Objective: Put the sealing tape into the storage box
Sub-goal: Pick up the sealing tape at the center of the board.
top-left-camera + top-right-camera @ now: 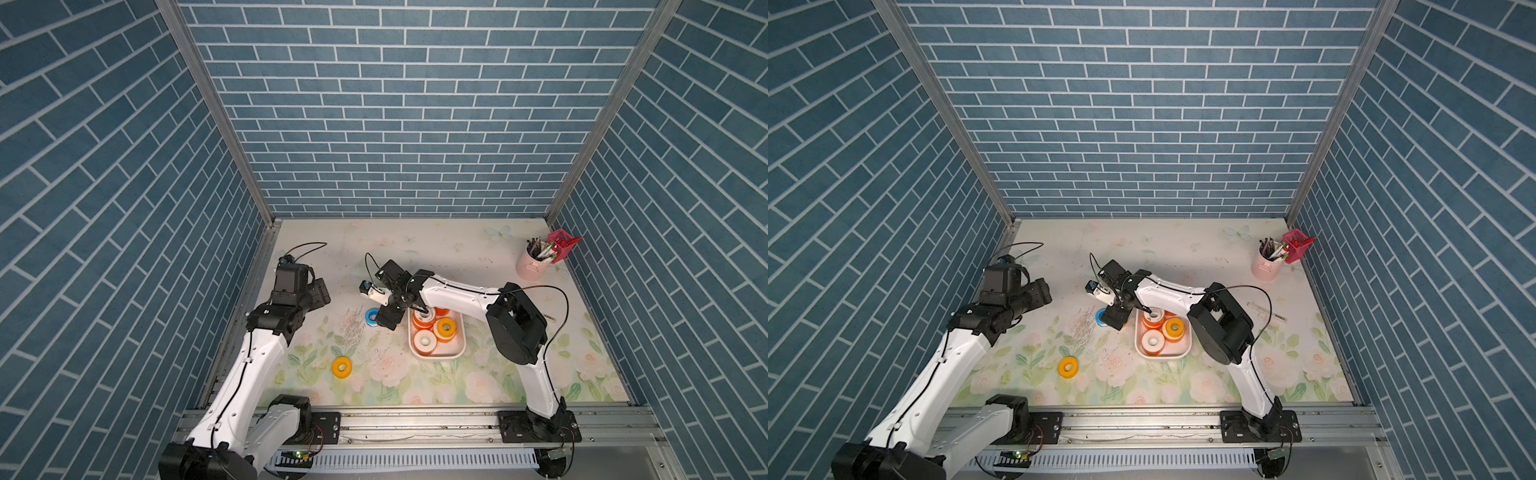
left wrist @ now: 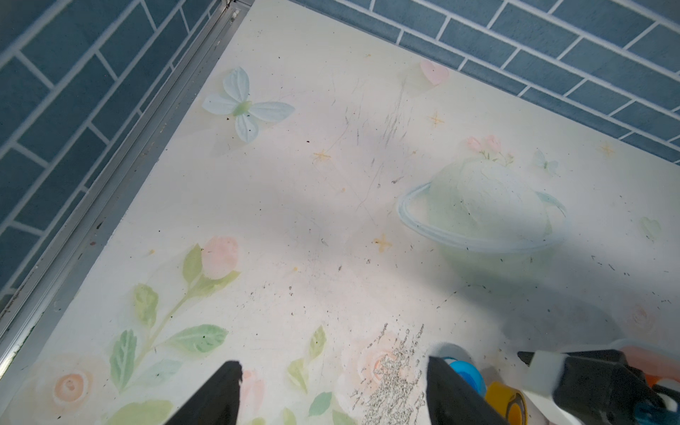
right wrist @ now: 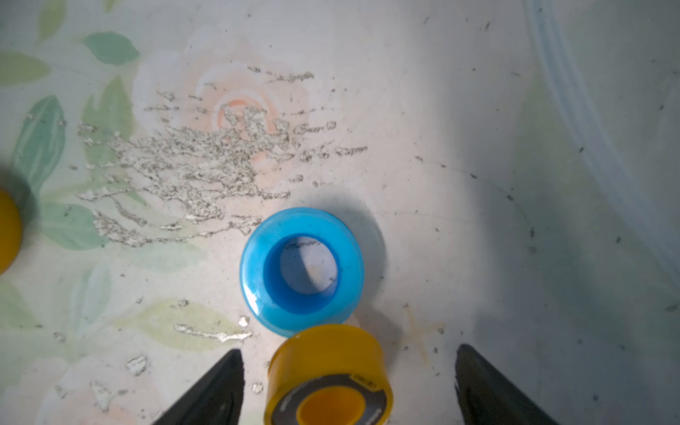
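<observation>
The storage box (image 1: 436,355) is a shallow white tray right of the table's middle, holding several orange and yellow tape rolls (image 1: 424,341). Just left of it a blue roll (image 3: 301,270) lies flat on the mat. A yellow roll (image 3: 327,375) rests against it, tipped so its black-labelled face shows. My right gripper (image 3: 349,351) hangs open over this yellow roll, one finger on each side and neither touching it. In both top views the gripper (image 1: 390,322) hides that roll. Another yellow roll (image 1: 341,366) lies alone nearer the front. My left gripper (image 2: 335,362) is open and empty above bare mat, left of the blue roll (image 2: 461,375).
A pink cup of pens (image 1: 530,266) and a red box (image 1: 561,245) stand in the back right corner. A thin white stick (image 1: 550,318) lies near the right wall. Blue brick walls close three sides, and a scuffed patch (image 3: 191,165) marks the mat.
</observation>
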`<action>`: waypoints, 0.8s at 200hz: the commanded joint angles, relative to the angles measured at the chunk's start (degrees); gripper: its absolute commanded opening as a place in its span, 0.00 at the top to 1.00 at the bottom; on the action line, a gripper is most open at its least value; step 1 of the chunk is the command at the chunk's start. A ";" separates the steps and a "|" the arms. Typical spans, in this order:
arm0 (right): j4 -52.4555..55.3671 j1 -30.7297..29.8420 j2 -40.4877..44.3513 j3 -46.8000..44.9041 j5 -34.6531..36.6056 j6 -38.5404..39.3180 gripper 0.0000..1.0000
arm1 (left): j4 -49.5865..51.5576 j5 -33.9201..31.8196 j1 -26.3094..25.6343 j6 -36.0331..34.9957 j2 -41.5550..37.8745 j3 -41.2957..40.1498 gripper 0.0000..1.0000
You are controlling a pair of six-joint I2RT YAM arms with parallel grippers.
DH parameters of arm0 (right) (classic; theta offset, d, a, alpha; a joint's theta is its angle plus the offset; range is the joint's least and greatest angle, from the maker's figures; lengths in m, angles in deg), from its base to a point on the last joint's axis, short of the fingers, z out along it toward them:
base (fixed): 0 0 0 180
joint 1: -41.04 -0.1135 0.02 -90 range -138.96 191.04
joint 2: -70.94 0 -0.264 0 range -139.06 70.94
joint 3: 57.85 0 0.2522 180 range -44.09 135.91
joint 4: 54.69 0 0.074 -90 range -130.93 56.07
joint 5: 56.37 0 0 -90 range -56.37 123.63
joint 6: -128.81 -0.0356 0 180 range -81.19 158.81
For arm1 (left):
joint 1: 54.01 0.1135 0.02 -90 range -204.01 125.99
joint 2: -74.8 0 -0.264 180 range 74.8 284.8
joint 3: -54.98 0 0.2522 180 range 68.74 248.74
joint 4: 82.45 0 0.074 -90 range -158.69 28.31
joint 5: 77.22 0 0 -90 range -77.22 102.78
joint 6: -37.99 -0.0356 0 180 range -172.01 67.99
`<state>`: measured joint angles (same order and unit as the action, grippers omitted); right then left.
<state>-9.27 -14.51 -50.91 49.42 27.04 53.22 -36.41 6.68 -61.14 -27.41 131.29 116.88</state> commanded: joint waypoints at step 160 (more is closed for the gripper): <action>8.69 0.00 -2.76 4.74 -0.05 0.97 0.55 | -0.55 0.86 0.28 -0.85 0.27 -0.68 0.18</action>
<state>-2.67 -14.51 -53.59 52.81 27.34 55.13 -36.48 7.51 -61.14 -27.43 131.70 116.79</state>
